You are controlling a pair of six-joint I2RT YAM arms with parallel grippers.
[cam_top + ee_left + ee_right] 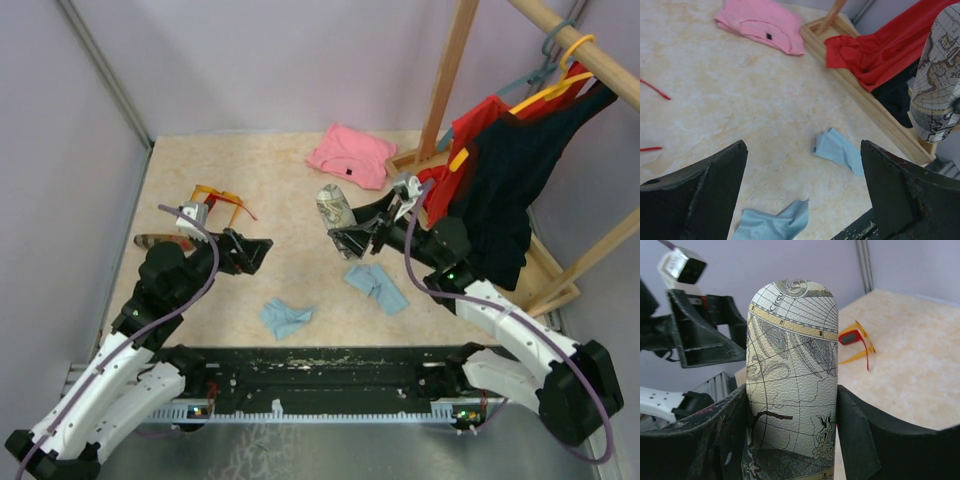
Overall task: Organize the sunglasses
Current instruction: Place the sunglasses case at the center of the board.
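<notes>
Right wrist: map-print case [792,375] between jaws

The beige marbled tabletop [290,200] is viewed from above; wrist views are aimed closely past the left pincer [804,150] and right pincer [791,395]; the grey map-printed oblong case [792,340] is shared.

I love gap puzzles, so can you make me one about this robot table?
The right gripper is shut on the map-patterned glasses ___. The left gripper is ___ and holds nothing. The sunglasses lie nearer the ___ gripper. The shirt lying on the table is ___.
Missing words: case, open, left, pink.
</notes>
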